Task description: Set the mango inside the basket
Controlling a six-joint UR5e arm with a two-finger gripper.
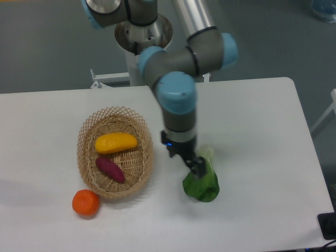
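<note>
End effector (198, 167) hung over the leafy green (201, 181), well right of the basket (86, 160); the gripper was open. Mango (116, 142) lay inside the basket, long axis roughly left-right, beside the purple tuber (110, 169). Placement looked complete.

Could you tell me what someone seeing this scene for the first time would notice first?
Most likely the grey-and-blue robot arm reaching down mid-table, its gripper right over the leafy green vegetable. Next, the wicker basket to the left, holding the yellow mango and a purple tuber, with an orange fruit just outside its near rim.
</note>
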